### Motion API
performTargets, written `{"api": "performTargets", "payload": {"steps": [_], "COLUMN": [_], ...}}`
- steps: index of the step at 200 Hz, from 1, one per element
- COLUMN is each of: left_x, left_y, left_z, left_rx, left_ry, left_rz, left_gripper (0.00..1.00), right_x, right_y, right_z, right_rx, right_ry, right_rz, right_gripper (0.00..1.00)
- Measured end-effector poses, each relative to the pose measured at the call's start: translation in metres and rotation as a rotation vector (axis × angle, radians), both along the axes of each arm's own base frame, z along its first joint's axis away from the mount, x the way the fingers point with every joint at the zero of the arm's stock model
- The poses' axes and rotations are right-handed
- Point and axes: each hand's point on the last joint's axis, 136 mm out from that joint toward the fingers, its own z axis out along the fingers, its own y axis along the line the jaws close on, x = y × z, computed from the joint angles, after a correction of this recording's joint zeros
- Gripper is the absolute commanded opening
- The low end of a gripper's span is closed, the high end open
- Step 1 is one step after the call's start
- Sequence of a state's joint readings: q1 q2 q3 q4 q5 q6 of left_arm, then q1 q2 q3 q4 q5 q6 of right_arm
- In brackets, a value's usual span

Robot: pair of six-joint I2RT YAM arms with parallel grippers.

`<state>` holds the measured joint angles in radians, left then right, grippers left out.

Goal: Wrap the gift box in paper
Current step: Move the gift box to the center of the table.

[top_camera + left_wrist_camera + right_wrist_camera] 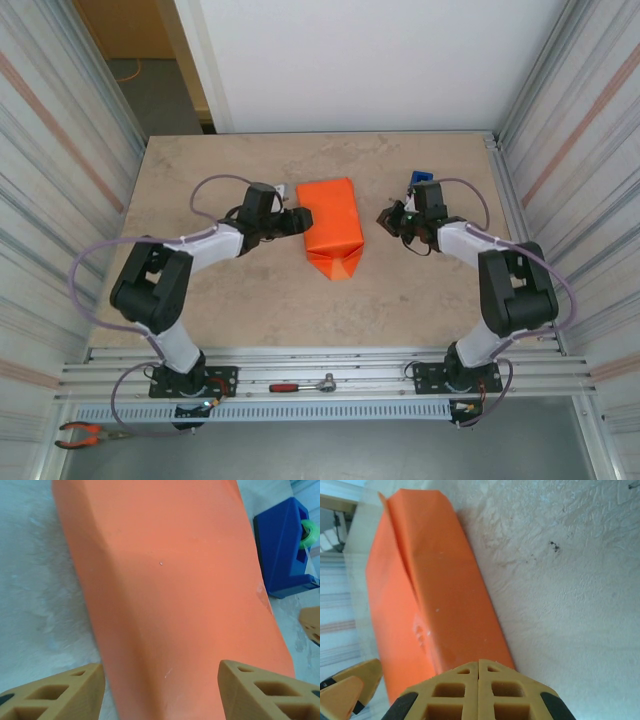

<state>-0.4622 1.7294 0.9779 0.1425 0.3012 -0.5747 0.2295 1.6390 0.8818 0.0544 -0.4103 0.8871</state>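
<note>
Beige mottled table (200, 170) between corrugated walls (60, 150) bears the gift box (331, 228); left claw (297, 220) apart, right claw (385, 217) together.

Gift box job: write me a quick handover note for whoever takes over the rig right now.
Left claw: open, at the left side of the gift box, holding nothing.
Right claw: shut, empty, apart from the box on its right.
Things: the box lies mid-table, with the paper around it. The blue tape dispenser stands behind the right claw.
Done: the top and long sides are covered, and the near end is folded into a pointed flap.
Left: that flap lies out on the table and probably needs folding up and taping. Check the far end and seams; I cannot tell whether they are taped.
</note>
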Motion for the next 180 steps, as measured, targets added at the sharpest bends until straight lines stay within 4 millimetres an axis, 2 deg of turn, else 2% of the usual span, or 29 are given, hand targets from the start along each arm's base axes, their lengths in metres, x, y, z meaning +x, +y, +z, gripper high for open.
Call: {"api": "performTargets", "payload": {"steps": [24, 48, 78, 126, 180], "left_x": [0.001, -0.003, -0.004, -0.01, -0.034], "left_y": [-0.008, -0.013, -0.015, -0.02, -0.019], "left_z": [-0.015, -0.025, -0.024, -0.024, -0.024], "left_rx": [-0.008, -0.014, -0.019, -0.005, 0.02], "left_ry": [0.044, 0.075, 0.076, 0.067, 0.055], "left_rz": [-0.031, -0.055, -0.068, -0.072, -0.054], "left_gripper": [0.62, 0.62, 0.61, 0.59, 0.58], "right_x": [0.002, -0.006, -0.015, -0.027, -0.045], "right_y": [0.008, 0.023, 0.042, 0.042, 0.041], "right_z": [-0.022, -0.037, -0.038, -0.038, -0.038], "right_rx": [0.007, 0.016, 0.018, 0.019, -0.013], "right_ry": [0.055, 0.091, 0.088, 0.071, 0.076], "right_rz": [0.029, 0.075, 0.124, 0.114, 0.109], "right_gripper": [0.0, 0.0, 0.0, 0.0, 0.0]}}
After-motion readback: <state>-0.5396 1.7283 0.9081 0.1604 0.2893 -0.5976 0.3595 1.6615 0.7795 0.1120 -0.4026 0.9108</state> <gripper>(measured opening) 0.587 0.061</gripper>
